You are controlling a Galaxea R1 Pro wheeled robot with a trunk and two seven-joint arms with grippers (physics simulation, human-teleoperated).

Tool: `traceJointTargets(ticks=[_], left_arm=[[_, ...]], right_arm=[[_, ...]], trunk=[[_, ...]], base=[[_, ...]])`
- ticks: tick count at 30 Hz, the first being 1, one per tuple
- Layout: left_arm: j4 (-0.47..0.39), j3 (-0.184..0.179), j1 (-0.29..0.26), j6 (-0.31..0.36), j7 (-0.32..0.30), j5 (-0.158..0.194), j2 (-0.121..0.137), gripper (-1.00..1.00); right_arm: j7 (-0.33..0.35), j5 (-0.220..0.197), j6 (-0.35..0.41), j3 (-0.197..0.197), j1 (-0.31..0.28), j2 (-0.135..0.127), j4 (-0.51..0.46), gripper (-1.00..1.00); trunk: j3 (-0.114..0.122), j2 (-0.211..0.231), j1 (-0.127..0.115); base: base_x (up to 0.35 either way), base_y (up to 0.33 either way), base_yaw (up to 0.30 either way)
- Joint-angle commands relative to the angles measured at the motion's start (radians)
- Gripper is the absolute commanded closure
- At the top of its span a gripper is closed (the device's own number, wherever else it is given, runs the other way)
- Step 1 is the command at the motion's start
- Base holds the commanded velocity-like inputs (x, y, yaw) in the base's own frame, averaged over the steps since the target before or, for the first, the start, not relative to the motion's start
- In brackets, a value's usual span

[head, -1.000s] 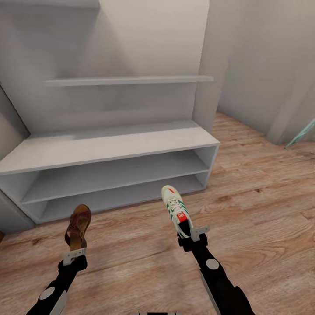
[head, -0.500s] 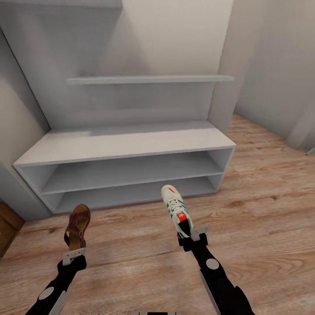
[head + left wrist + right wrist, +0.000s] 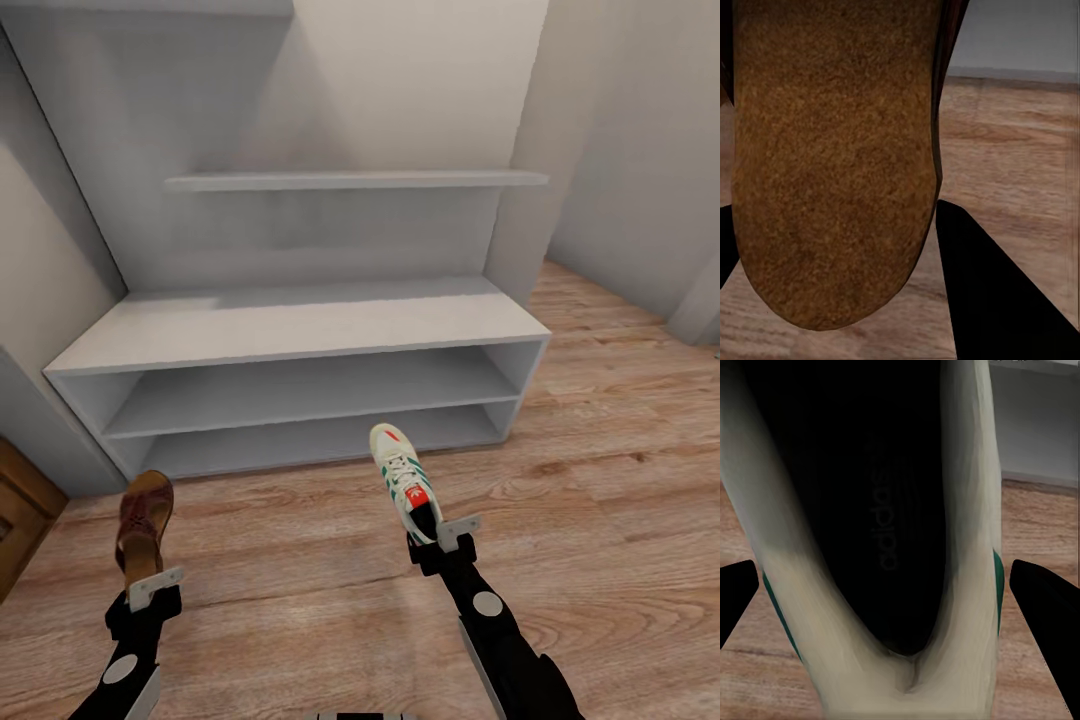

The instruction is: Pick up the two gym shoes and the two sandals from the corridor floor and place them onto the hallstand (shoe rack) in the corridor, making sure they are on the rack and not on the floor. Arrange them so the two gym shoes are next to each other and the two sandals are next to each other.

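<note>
- Left gripper point(image 3: 152, 590): closed on the heel end of a brown sandal point(image 3: 141, 524), carried clear of the corridor floor point(image 3: 620, 450). The sandal's long axis runs away from the robot, toe toward the hallstand point(image 3: 300, 330). In the left wrist view its grainy brown sole point(image 3: 832, 157) faces the camera.
- Right gripper point(image 3: 446, 537): closed on the heel of a white gym shoe point(image 3: 402, 478) with green stripes and a red tab. Its long axis leans slightly leftward, toe ahead toward the rack's lower shelves. In the right wrist view the dark shoe opening point(image 3: 870, 502) sits between the fingers.
- Both shoes are probably held heel-first so the toes can lead onto a shelf.
- The hallstand stands beyond the shoes against the wall, bench top and both low shelves bare; no footwear rests on it yet.
</note>
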Motion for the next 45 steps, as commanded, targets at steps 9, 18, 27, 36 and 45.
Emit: traceJointTargets(ticks=[9, 18, 27, 36, 45], left_arm=[[0.003, -0.003, 0.000, -0.003, -0.001, 0.006, 0.001, 1.00], [0.004, -0.004, 0.000, -0.002, -0.001, 0.004, 0.003, 1.00], [0.004, -0.006, 0.000, -0.001, -0.001, 0.006, 0.006, 1.00], [0.004, -0.006, 0.000, 0.002, -0.002, 0.006, 0.002, 1.00], [0.004, -0.009, 0.000, 0.008, -0.002, 0.005, 0.003, 1.00]], right_arm=[[-0.001, 0.011, 0.004, 0.003, 0.000, 0.001, 0.002, 1.00], [-0.005, 0.011, -0.066, -0.177, 0.000, -0.021, 0.014, 1.00], [0.187, 0.021, -0.074, -0.919, 0.000, -0.148, 0.017, 1.00], [0.211, 0.019, -0.069, -1.174, 0.000, -0.389, 0.092, 1.00], [0.210, 0.021, -0.067, -1.257, 0.000, -0.458, 0.109, 1.00]], trunk=[[-0.001, 0.000, 0.000], [0.000, 0.000, 0.000], [0.000, 0.000, 0.000], [0.000, 0.000, 0.000], [0.000, 0.000, 0.000]], base=[[0.000, 0.000, 0.000], [0.000, 0.000, 0.000], [0.000, 0.000, 0.000], [0.000, 0.000, 0.000], [0.000, 0.000, 0.000]])
